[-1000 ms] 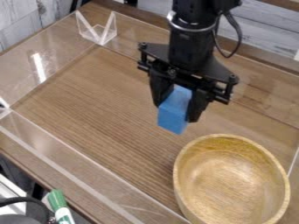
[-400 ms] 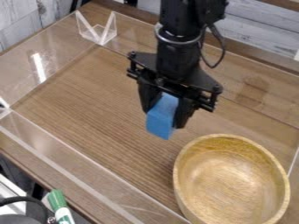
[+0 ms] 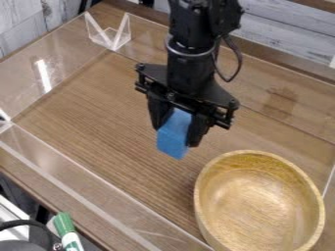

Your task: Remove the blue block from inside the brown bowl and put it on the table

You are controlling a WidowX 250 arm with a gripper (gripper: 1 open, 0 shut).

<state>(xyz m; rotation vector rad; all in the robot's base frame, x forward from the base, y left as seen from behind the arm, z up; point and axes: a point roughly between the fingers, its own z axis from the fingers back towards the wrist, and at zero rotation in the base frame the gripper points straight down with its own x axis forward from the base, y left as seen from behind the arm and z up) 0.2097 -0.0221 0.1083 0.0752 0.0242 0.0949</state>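
Observation:
The blue block (image 3: 175, 137) hangs tilted just above the table (image 3: 98, 118), with my gripper (image 3: 181, 122) shut on its upper part. The black arm comes down from the top of the view and hides the block's top. The brown bowl (image 3: 260, 199) sits at the lower right, to the right of and below the block, with nothing inside it. The block is outside the bowl, left of its rim.
Low clear acrylic walls (image 3: 78, 196) edge the tabletop at the front and left. A clear angled acrylic piece (image 3: 108, 31) stands at the far left corner. A green-and-white object (image 3: 62, 233) lies outside the front wall at the lower left.
The arm has carried the blue block to the left and slightly down, farther from the bowl. The grip on the block has stayed shut.

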